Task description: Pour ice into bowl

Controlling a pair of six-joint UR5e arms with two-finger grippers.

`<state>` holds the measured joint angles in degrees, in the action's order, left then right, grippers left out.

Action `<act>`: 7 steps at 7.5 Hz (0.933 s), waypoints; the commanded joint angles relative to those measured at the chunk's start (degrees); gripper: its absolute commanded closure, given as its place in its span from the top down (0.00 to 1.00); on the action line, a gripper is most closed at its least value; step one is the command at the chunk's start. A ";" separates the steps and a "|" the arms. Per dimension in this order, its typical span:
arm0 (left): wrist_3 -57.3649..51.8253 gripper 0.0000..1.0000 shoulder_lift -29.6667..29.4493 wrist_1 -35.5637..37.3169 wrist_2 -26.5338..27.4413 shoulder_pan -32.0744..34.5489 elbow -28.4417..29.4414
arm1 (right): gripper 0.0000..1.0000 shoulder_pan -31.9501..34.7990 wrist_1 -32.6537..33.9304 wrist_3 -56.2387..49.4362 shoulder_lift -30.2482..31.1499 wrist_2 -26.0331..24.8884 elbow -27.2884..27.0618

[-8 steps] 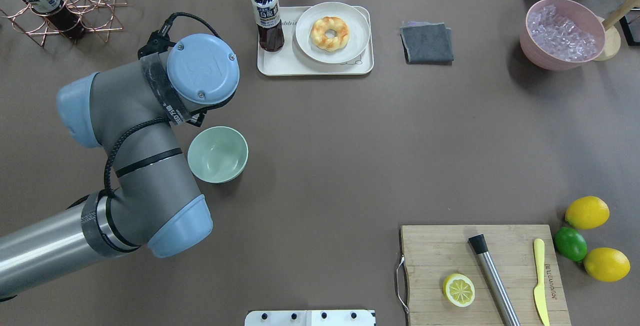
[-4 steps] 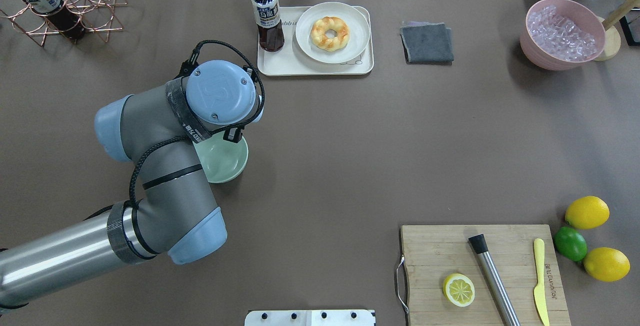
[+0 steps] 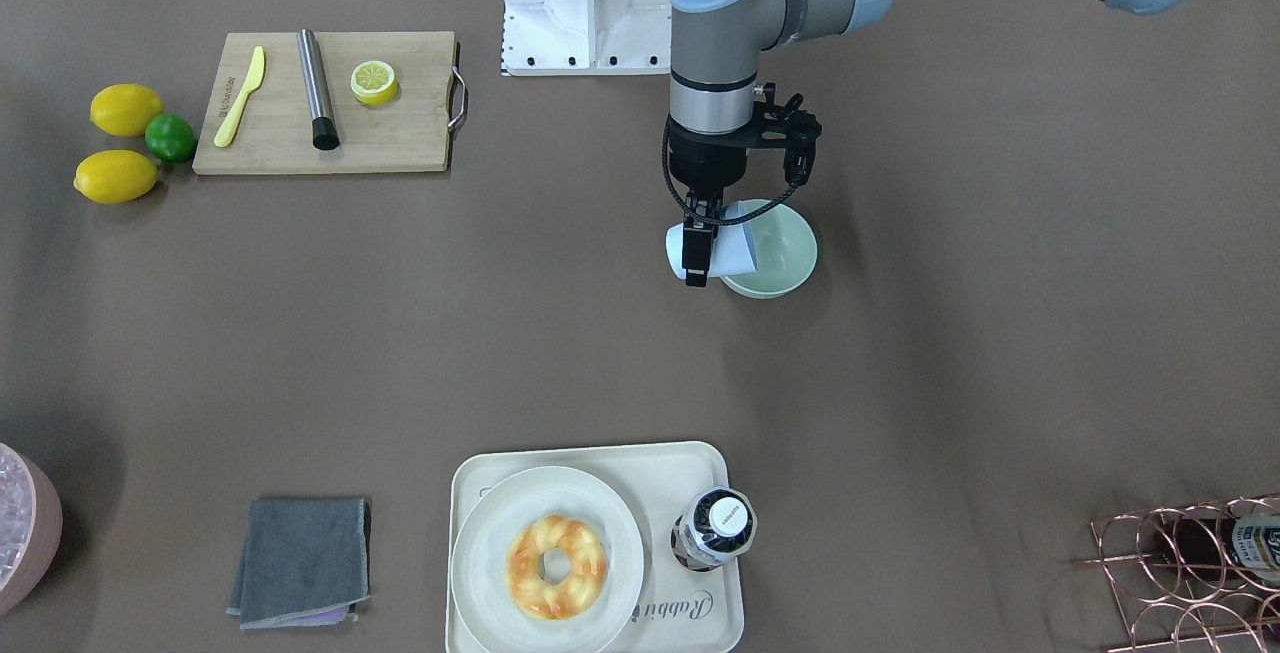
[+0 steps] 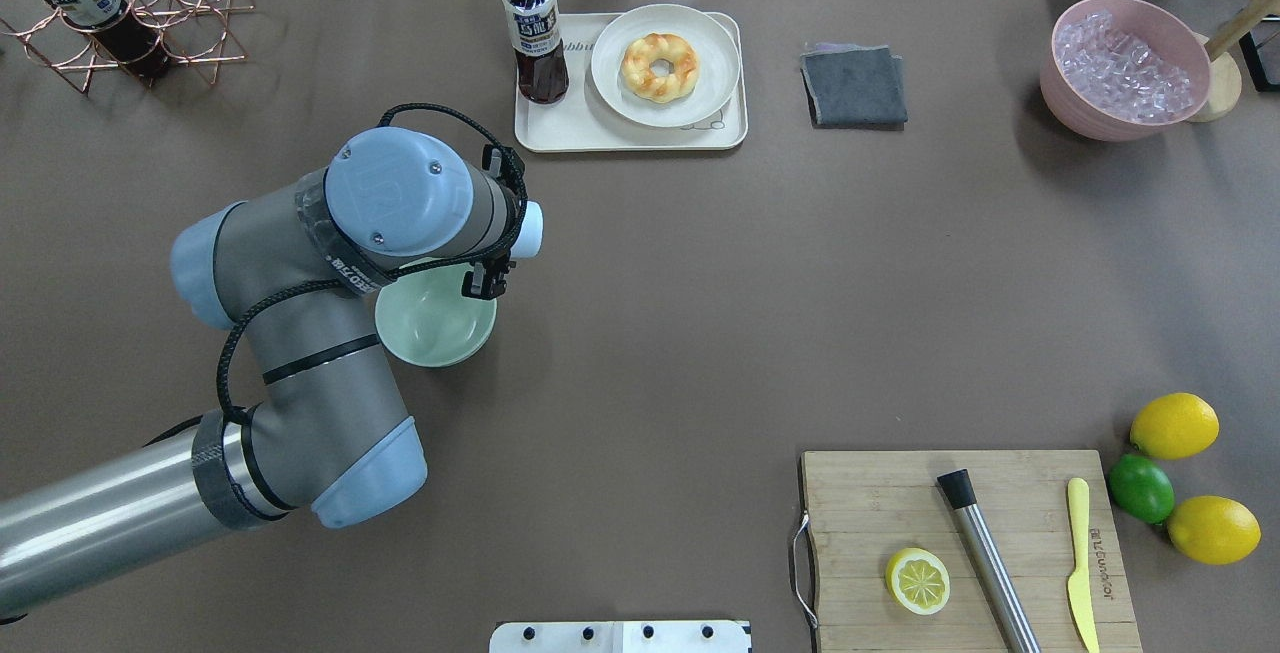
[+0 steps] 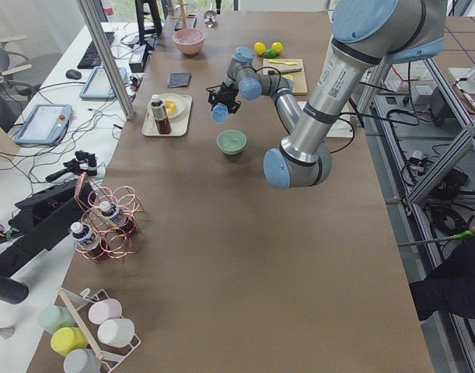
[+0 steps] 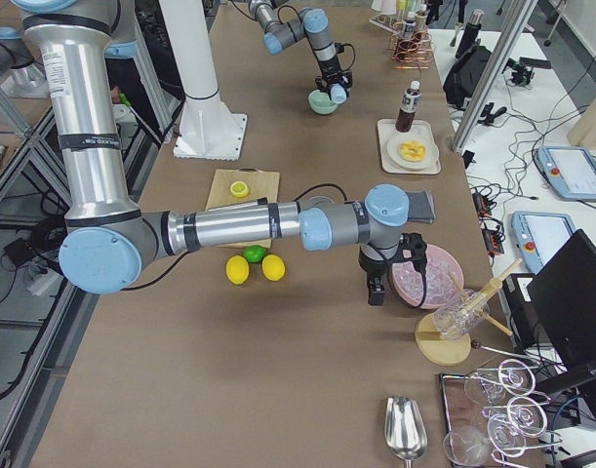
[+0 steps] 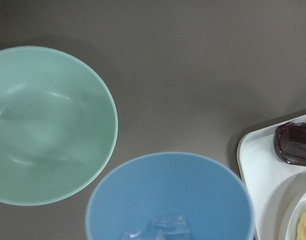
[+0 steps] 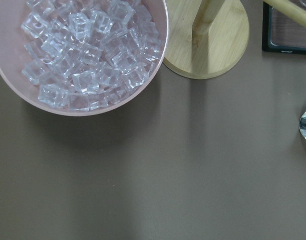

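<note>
The pale mint-green bowl (image 4: 440, 323) stands on the brown table, and its inside is bare in the left wrist view (image 7: 42, 125). My left gripper (image 3: 705, 255) is shut on a light blue cup (image 3: 728, 251). It holds the cup tilted on its side just above the bowl's rim (image 3: 790, 278). A few clear ice cubes (image 7: 160, 227) lie inside the cup (image 7: 170, 195). My right gripper (image 6: 376, 290) shows in the exterior right view, beside the pink tub (image 6: 424, 278). I cannot tell whether it is open or shut.
A cream tray (image 4: 540, 138) with a bottle (image 4: 533, 33) and a plated doughnut sits beyond the bowl. A grey cloth (image 4: 853, 85), the pink tub (image 4: 1065, 108) of ice, a cutting board (image 4: 860, 503), lemons and a copper rack (image 4: 150, 13) stand around the table.
My left arm has swung over the bowl. The wrist has turned, so the blue cup now lies tilted on its side above the bowl's far rim.
</note>
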<state>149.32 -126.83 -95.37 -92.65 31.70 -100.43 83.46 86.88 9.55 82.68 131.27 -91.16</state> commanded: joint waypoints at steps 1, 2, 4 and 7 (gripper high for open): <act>4.03 0.55 4.55 -6.82 -2.89 1.09 -0.30 | 0.99 -0.05 -0.83 -0.05 0.03 0.39 0.19; 6.05 0.55 7.01 -10.42 -2.89 1.61 -0.30 | 0.99 -0.05 -1.01 -0.05 0.03 0.39 0.45; 11.15 0.55 9.14 -15.97 -2.80 1.79 0.05 | 0.99 -0.05 -3.10 0.03 0.03 0.39 2.03; 16.78 0.55 10.98 -23.09 -2.19 1.27 0.49 | 0.99 -0.05 -3.20 0.21 -0.32 0.48 2.30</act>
<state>162.75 -117.17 -114.60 -95.18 33.30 -100.26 83.41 83.83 9.59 82.58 131.67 -89.06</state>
